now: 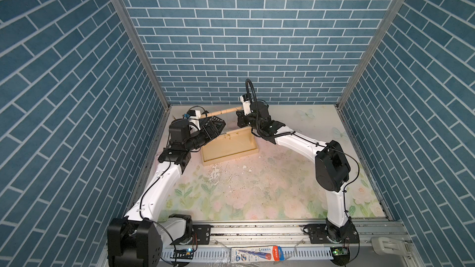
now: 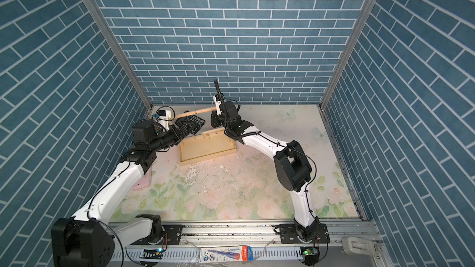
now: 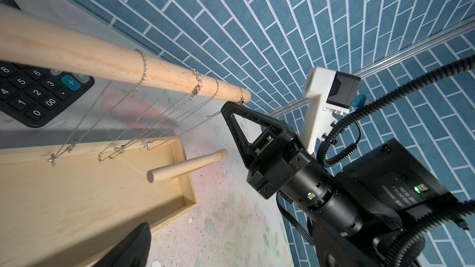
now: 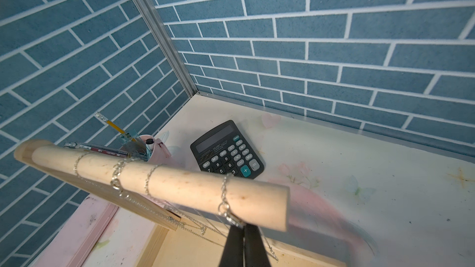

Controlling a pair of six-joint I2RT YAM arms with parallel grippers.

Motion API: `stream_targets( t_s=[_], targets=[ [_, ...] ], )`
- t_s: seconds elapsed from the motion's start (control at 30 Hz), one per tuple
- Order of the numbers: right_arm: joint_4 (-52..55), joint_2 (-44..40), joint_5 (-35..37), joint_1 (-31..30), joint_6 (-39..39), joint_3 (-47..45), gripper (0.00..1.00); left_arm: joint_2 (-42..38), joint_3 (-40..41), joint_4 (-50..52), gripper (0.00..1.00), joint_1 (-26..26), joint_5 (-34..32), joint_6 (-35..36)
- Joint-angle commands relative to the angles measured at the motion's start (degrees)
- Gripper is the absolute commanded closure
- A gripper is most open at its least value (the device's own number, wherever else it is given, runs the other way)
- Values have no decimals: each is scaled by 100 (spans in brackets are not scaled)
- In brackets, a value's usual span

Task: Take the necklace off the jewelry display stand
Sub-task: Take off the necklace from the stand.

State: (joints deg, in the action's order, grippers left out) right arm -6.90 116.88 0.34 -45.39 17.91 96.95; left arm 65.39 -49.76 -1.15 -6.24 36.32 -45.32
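Enclosure walls (image 1: 231, 34) were blue brick-pattern panels on three sides, joined by aluminium corner posts (image 1: 138, 47). Table surface (image 1: 231, 196) carried a pale floral and butterfly print, scuffed and flaked near mid-table. Aluminium rail (image 1: 257, 229) ran along the near edge. Lighting bright, diffuse.

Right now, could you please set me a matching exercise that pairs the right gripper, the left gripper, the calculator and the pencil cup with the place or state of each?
Things:
1. right gripper
2. left gripper
3. calculator
4. pencil cup

Places or states:
A. pink, with pencils standing in it
B. lying flat on the table, keys up
C. open, holding nothing, beside the jewelry display stand
D. shut on the outermost necklace, under the free end of the top bar

Pairs: 1-D, 2-C, 3-B, 4-A.
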Motion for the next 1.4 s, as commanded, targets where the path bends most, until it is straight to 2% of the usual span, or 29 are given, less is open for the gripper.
stream_targets(
  t_s=[0.0,0.97,1.37],
  targets=[
    [118,-245,84,-38,-177,30,100,38,53,9,1,27,77,31],
    [565,-412,153,-130,-450,507,100,45,19,80,1,35,101,49],
    [830,-284,98,-136,-613,1038,100,71,27,78,1,35,113,32]
  ],
)
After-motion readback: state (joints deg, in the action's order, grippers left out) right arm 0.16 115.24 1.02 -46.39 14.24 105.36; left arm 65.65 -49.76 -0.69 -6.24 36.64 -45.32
